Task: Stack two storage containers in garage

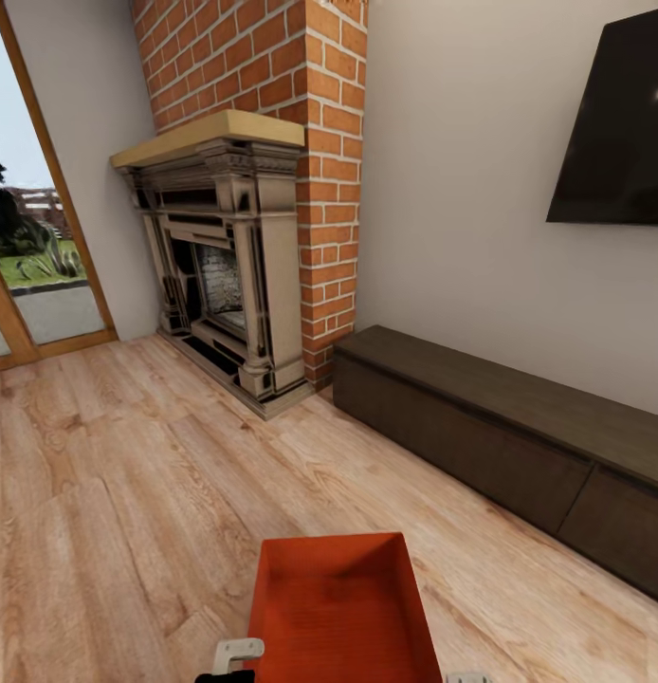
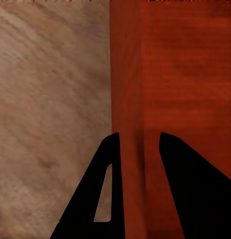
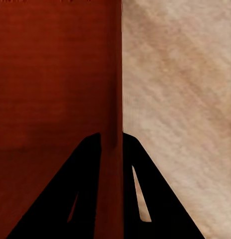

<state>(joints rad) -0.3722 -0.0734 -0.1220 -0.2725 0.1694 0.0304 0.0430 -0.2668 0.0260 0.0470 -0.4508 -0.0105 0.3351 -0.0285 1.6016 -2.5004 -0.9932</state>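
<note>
One orange-red storage container [image 1: 343,607] is held low in front of me over the living room's light wood plank floor [image 1: 130,493]. Its open top faces up and nothing lies inside. My left gripper [image 2: 138,137] is shut on the container's [image 2: 185,74] left side wall, one dark finger on each side of the thin wall. Its white wrist part [image 1: 236,655] shows beside the bin. My right gripper [image 3: 111,135] is shut the same way on the right side wall of the container [image 3: 55,74].
A brick fireplace [image 1: 225,275] with a pale mantel stands ahead on the left. A long dark low cabinet [image 1: 500,436] runs along the right wall under a black screen [image 1: 618,133]. A wood-framed glass door [image 1: 35,247] is at the far left. Open plank floor lies between.
</note>
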